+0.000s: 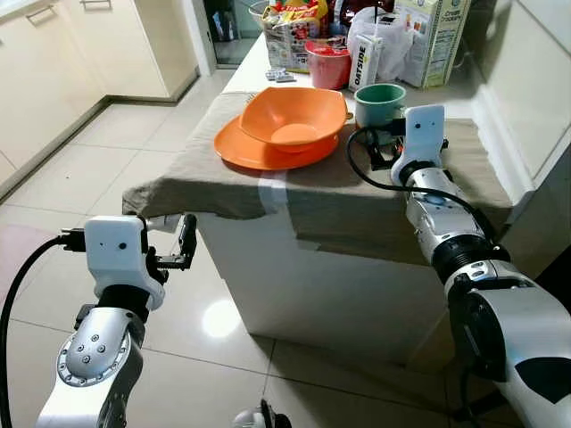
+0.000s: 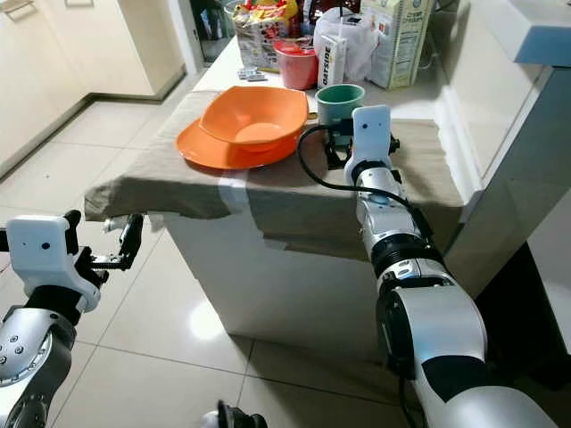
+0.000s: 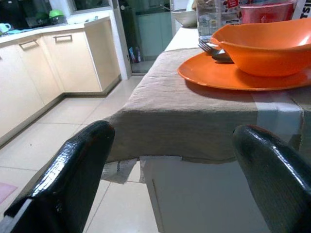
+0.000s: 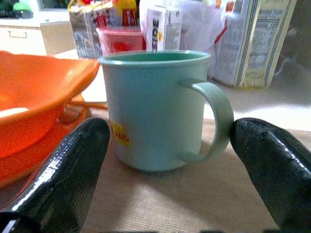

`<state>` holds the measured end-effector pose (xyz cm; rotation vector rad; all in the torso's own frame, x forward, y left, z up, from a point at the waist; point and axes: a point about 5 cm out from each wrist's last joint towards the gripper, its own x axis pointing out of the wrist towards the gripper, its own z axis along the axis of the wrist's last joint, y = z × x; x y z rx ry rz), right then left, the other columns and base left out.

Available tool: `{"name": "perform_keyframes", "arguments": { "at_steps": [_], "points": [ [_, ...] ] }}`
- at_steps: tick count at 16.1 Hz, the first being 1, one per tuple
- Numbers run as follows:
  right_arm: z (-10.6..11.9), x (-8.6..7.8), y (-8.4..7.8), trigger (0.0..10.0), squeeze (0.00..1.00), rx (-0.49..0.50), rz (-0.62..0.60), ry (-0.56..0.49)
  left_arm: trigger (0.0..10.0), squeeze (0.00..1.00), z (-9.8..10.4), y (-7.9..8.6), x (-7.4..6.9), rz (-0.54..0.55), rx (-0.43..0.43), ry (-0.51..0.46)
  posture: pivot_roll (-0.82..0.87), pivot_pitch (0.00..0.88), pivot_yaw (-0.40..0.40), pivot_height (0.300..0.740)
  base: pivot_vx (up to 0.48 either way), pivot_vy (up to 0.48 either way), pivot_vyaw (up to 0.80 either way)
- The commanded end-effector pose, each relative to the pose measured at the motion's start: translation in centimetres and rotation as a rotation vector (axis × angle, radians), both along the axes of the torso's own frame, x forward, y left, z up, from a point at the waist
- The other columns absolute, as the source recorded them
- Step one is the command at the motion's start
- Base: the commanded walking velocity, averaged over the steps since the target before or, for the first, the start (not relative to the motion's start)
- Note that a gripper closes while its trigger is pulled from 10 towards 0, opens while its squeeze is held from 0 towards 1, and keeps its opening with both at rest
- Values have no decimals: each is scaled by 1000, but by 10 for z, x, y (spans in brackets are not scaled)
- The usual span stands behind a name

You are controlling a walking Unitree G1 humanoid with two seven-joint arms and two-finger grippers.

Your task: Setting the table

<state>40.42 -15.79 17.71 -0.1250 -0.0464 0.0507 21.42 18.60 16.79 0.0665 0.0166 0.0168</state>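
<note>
An orange bowl (image 1: pixel 293 114) rests on an orange plate (image 1: pixel 239 147) on the grey-brown cloth (image 1: pixel 294 196) covering the table. Cutlery (image 3: pixel 216 52) lies on the plate, tucked beside the bowl. A pale green mug (image 1: pixel 379 104) stands upright on the cloth to the right of the bowl. My right gripper (image 4: pixel 170 138) sits low on the cloth just in front of the mug, open, one finger on each side and not touching it. Off the table's front left corner, my left gripper (image 1: pixel 181 245) hovers open and empty, a little above the level of the cloth's edge.
Behind the mug stand a red tub (image 1: pixel 327 62), a white plastic bag (image 1: pixel 379 40), cartons (image 1: pixel 434 36) and a basket of packets (image 1: pixel 290 27). A wall (image 1: pixel 535 80) closes the table's right side. Cream cabinets (image 1: pixel 53 71) line the left across tiled floor (image 1: pixel 107 178).
</note>
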Motion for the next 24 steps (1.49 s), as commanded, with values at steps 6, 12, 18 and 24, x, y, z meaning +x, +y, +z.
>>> {"name": "perform_keyframes", "arguments": {
  "at_steps": [6, 12, 18, 24],
  "points": [
    [-1, 2, 18, 0, 0, 24, 47, 23, 10000, 0, 4, 2, -5, 24, 12, 1, 167, 83, 119, 740, 0, 0, 0],
    [-3, 1, 26, 0, 0, 30, 74, 28, 10000, 0, 5, 1, -5, 23, 14, 6, 166, 89, 119, 740, 0, 0, 0],
    [-2, 0, 33, 0, 0, 50, 93, 6, 10000, 0, 5, 1, -2, 15, 22, 0, 161, 81, 124, 740, 0, 0, 0],
    [4, -1, 38, 0, 0, 58, 114, -63, 10000, 0, 7, -5, 6, -18, 3, -24, 122, 63, 127, 740, 0, 0, 0]
  ]
}}
